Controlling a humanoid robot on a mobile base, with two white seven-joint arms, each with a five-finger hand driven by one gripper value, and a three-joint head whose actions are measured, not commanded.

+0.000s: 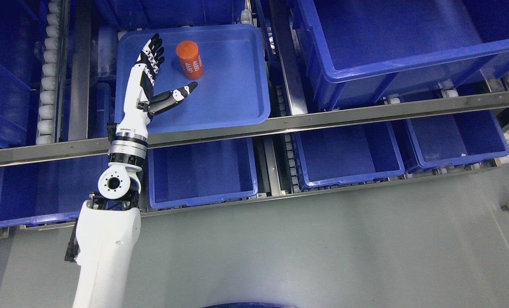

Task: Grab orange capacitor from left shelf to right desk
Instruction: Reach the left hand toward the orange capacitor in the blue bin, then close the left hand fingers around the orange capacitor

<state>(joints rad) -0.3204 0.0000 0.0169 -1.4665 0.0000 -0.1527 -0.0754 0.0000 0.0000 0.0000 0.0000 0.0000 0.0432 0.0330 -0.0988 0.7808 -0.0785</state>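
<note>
While left hand (151, 79) fingers (153, 53) spread empty, orange capacitor (189, 60) lies just beside, tray (237, 98) floor open rightward.

This looks like a warehouse or a factory parts store, seen from above. A metal flow rack (254, 128) fills the upper two thirds of the frame, its steel rail running across from left to right. White roller tracks (48, 72) stand in columns at the upper left and between the lanes, the kind bins slide along. Blue plastic bins (348, 158) sit in rows on the lower level, with a large blue crate (408, 47) at the upper right and a shallow blue tray (237, 107) at upper centre. The lower frame shows a smooth grey floor (322, 256), probably coated concrete, though the glare makes that uncertain.
</note>
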